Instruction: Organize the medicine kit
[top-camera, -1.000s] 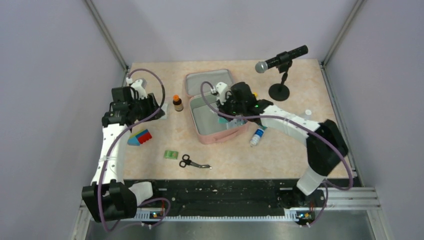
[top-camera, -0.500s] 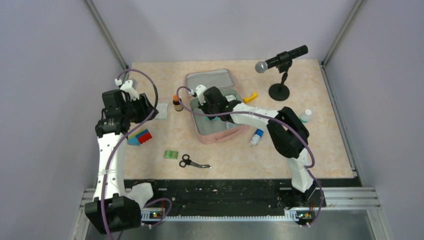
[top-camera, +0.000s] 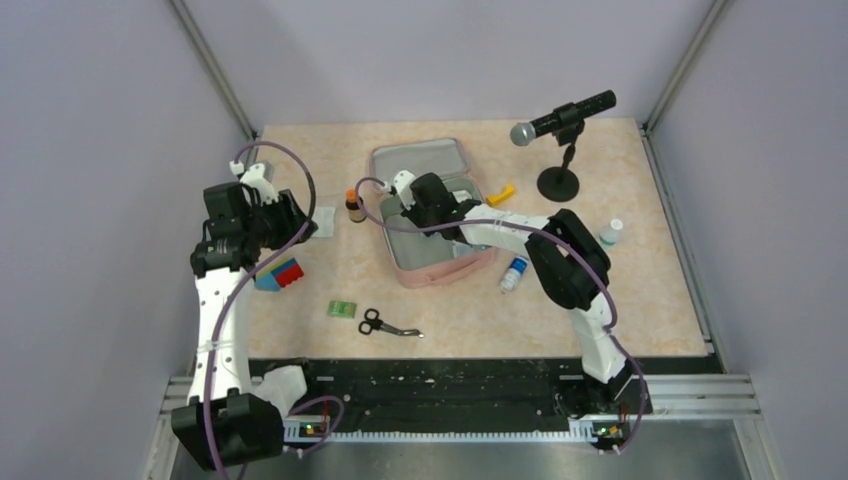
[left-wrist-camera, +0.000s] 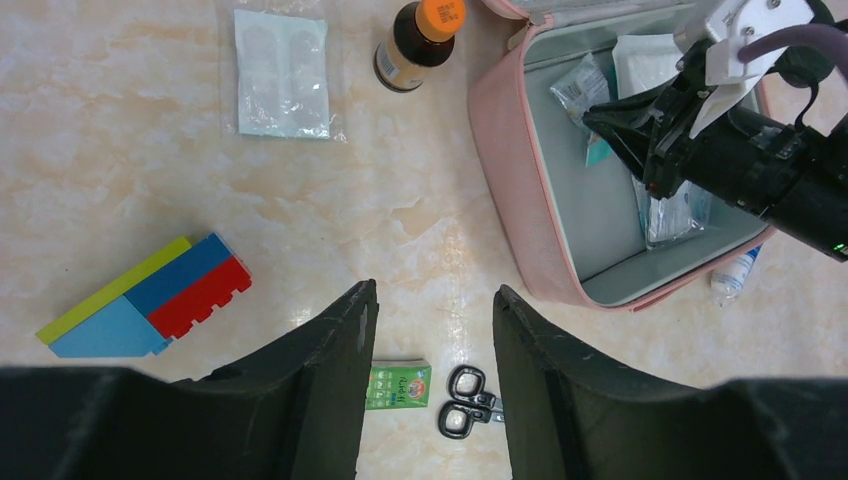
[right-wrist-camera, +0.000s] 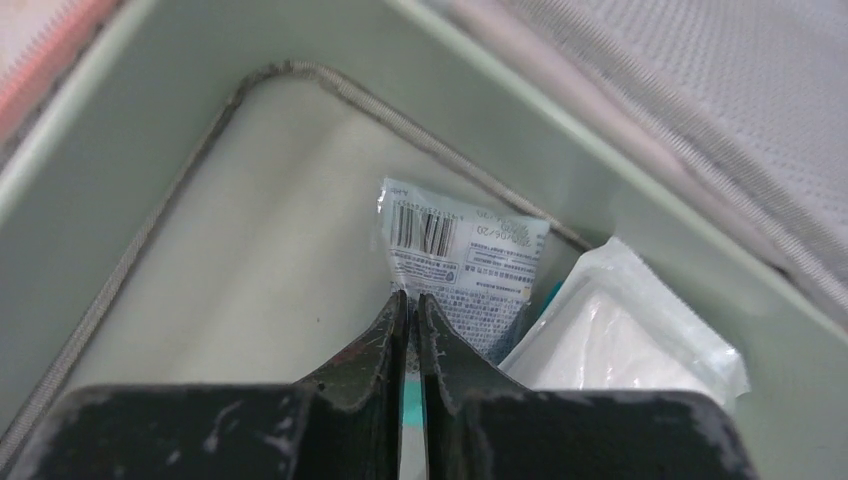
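Note:
The medicine kit lies open in the middle of the table, pink outside with pale grey-green lining. My right gripper is down inside its tray, shut on the edge of a printed white sachet with a barcode. A white gauze packet lies to its right. The top view shows that gripper at the tray's left back part. My left gripper is open and empty, held high over the table left of the kit.
Left of the kit are a brown bottle, a clear blister packet and coloured blocks. In front lie a green packet and scissors. To the right are a white-blue bottle, a yellow item, a small white bottle and a microphone stand.
My right gripper has moved left across the kit's tray with its arm folding in. My left arm has drawn back to the left. Little moved in the last half second.

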